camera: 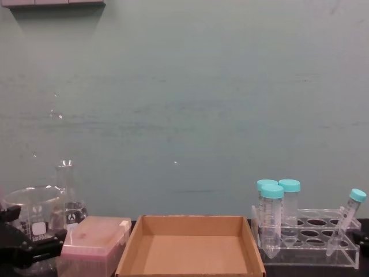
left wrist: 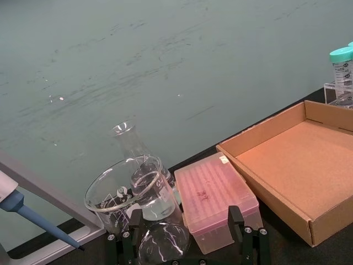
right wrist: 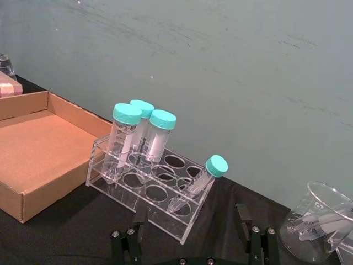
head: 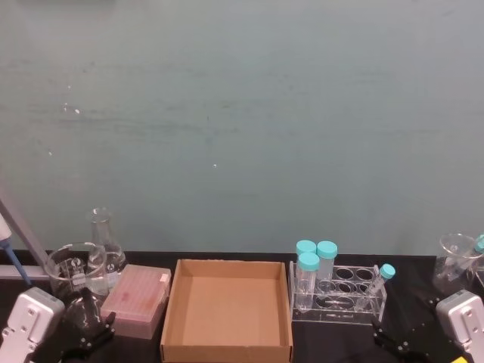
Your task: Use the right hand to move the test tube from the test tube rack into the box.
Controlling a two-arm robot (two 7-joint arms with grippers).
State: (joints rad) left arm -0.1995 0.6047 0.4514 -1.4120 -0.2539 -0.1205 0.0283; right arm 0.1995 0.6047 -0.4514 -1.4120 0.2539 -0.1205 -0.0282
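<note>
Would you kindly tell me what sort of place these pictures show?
Most likely a laboratory bench: a clear test tube rack holds wide teal-capped tubes, a glass beaker and Erlenmeyer flask stand on the left, beside a pink pipette tip box.

Pink tip box, glass beaker, conical flask, three wide teal-capped tubes

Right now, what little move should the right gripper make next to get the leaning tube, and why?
Probably ease it forward and a little up, toward the capped top of the test tube. The right gripper sits open, low before the test tube rack, touching nothing, and the tube leans in an end hole with its top free.
</note>
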